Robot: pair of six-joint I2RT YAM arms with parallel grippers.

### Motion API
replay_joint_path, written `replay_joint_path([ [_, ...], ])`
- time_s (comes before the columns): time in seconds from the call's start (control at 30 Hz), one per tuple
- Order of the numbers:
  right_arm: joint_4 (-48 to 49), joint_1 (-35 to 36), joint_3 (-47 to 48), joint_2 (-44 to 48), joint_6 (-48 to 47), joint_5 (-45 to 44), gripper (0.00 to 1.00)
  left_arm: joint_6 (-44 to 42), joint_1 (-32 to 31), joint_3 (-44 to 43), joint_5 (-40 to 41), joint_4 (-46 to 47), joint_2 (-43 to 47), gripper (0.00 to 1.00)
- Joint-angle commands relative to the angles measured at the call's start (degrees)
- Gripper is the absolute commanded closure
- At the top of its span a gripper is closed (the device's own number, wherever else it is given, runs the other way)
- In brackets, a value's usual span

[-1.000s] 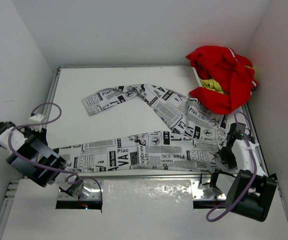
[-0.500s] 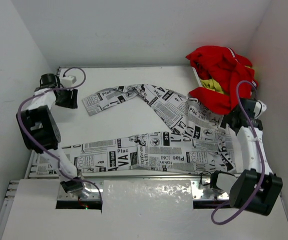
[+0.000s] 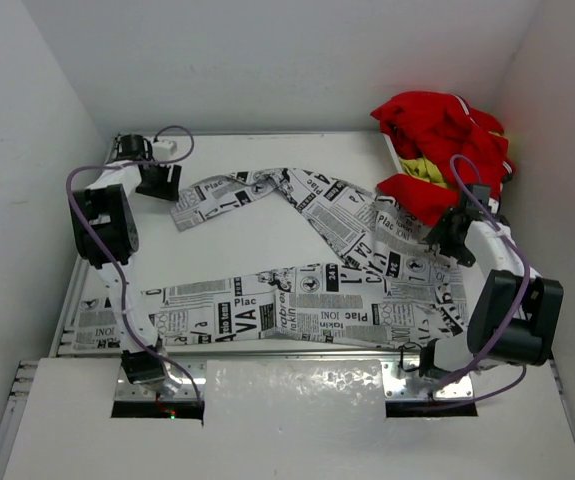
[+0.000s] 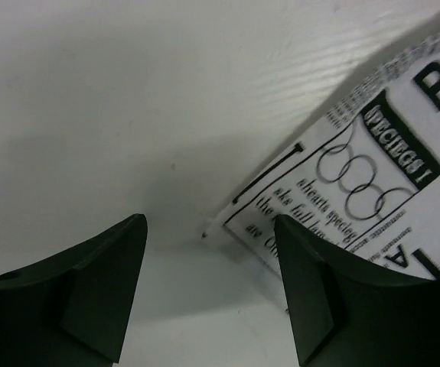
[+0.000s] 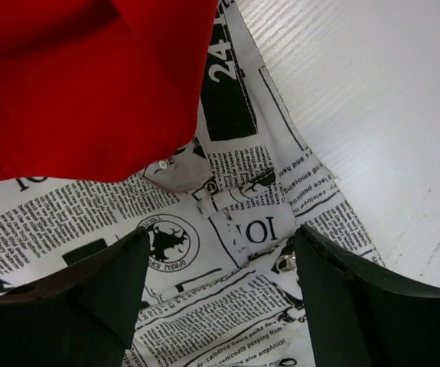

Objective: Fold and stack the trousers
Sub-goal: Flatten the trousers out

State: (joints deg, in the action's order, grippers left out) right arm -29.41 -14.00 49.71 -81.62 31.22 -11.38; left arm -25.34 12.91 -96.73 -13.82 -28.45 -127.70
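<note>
The white surface [image 3: 237,165] carries everything. On it the trousers [image 3: 297,305] lie spread out in a wide V. One leg runs along the near edge from the left side to the waist at the right. The other leg goes from the waist away and to the left, and its hem ends in the far left part. A pile of red clothes [image 3: 447,150] sits in the far right corner, and its edge lies over a little of the waist area.

The left arm [image 3: 102,225] reaches to the far left and the right arm [image 3: 512,300] to the far right. So each arm is at one end of the long axis of the far leg: the left one is nearer to the hem, the right one nearer to the waist.

The left fingers [image 4: 101,294] stand wide apart and hold nothing. The hem [image 4: 342,176] lies flat just ahead of them, toward their right side. The right fingers [image 5: 101,294] are also wide and empty. Between and just ahead of them is the waistband with a belt loop [image 5: 235,200], and the red edge is just beyond it.

In my judgement, the next move is to close on hem and waist, and the right side must take care not to catch the red cloth
</note>
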Motion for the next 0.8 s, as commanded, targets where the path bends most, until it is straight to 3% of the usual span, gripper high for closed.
replay_joint_path([
  [0.0,0.05,0.11,3.02,-1.43,-0.11,1.18,0.28,-0.76,-0.6,-2.58,-1.99,-0.55,-1.49,0.34],
  [0.23,-0.3,0.38,4.07,-3.01,0.68,-0.58,0.28,-1.81,-0.6,-2.94,-6.04,-6.77,-2.99,0.41],
  [0.33,-0.04,0.38,4.51,-3.28,0.94,-0.23,0.28,-2.51,-0.6,-0.4,-5.42,-10.13,-2.3,0.61],
  [0.37,0.23,0.38,4.43,-3.45,1.03,0.04,0.28,-3.04,-0.69,0.91,-5.51,-10.05,-1.6,0.85],
  [0.4,1.19,0.46,4.34,-3.98,1.03,0.39,0.28,-4.0,-0.6,3.1,-5.51,-9.7,0.15,0.97],
  [0.5,2.69,0.38,4.86,-5.82,1.38,2.58,0.28,-5.15,0.01,3.39,-6.83,-7.78,4.28,1.0],
  [0.63,-0.73,0.11,6.01,-13.55,2.79,4.43,0.28,-8.22,1.06,1.02,-0.34,0.13,12.98,1.0],
  [0.77,-0.66,0.02,4.43,-16.37,3.76,6.01,0.29,-16.81,1.51,-0.83,4.77,8.3,21.59,1.0],
])
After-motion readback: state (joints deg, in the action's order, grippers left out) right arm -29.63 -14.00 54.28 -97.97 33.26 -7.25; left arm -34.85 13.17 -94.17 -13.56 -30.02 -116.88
